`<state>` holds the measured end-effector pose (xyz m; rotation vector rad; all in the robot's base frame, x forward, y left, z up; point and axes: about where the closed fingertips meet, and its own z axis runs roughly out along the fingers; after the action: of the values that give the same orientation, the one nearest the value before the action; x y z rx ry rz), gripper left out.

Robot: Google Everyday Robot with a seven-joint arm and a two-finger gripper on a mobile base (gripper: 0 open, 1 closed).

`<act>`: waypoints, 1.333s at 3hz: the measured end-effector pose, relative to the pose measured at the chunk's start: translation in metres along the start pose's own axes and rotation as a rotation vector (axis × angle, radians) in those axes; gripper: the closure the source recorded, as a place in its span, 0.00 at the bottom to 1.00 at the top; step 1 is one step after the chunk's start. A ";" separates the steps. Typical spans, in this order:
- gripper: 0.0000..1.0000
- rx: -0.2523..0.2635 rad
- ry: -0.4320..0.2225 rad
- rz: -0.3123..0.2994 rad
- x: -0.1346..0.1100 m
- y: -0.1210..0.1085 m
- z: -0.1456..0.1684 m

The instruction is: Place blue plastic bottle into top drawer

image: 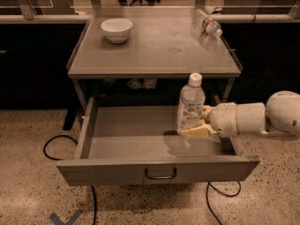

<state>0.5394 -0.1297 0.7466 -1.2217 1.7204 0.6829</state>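
Observation:
The blue plastic bottle [191, 103] is clear with a white cap and a pale label. It stands upright, held over the right part of the open top drawer [140, 137]. My gripper [199, 124] comes in from the right and is shut on the bottle's lower half, with one pale finger [197, 132] showing below it. The drawer is pulled out fully, and its curved handle [160, 174] is at front centre. The bottle's base is above the drawer floor and casts a shadow on it.
A white bowl [116, 29] sits at the back left of the table top [154, 50]. A smaller clear bottle [207, 23] lies on its side at the back right. Black cables [56, 146] trail on the speckled floor beside the table legs.

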 end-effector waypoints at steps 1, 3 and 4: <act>1.00 0.079 -0.009 0.001 -0.002 -0.020 0.000; 1.00 0.117 0.072 -0.080 0.035 -0.020 0.038; 1.00 0.117 0.072 -0.080 0.035 -0.020 0.038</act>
<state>0.5665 -0.1215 0.6992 -1.2387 1.7351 0.4893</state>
